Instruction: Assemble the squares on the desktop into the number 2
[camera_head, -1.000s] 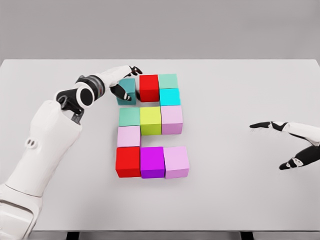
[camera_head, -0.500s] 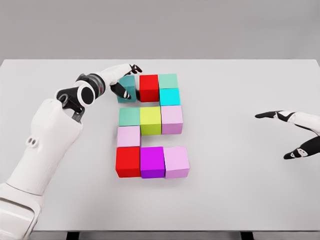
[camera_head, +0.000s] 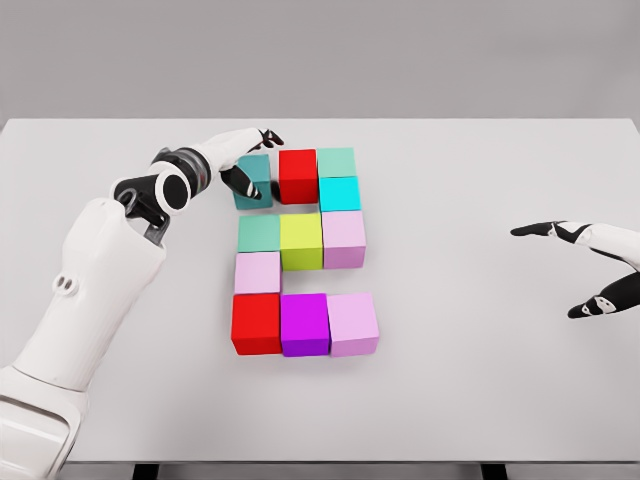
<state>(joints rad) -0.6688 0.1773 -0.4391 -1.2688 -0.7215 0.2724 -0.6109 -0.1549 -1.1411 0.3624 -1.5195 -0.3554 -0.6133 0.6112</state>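
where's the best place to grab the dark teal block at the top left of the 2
Grip the dark teal block across its far and near faces, coming in from the left, as the left hand already does. Its right face sits a narrow gap away from the red block, leaving no finger room there, while the left side faces bare table.

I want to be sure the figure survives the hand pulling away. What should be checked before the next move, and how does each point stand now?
1. Left robot hand around the dark teal block: ok, fingers wrap it.
2. Teal block flush against the red block of the top row: not ok, a narrow gap remains.
3. Top row level: not ok, the teal block sits slightly lower and askew.
4. Bottom row, red to purple block, closed up: ok.
5. Right robot hand away from the blocks: ok, open at the table's right edge.
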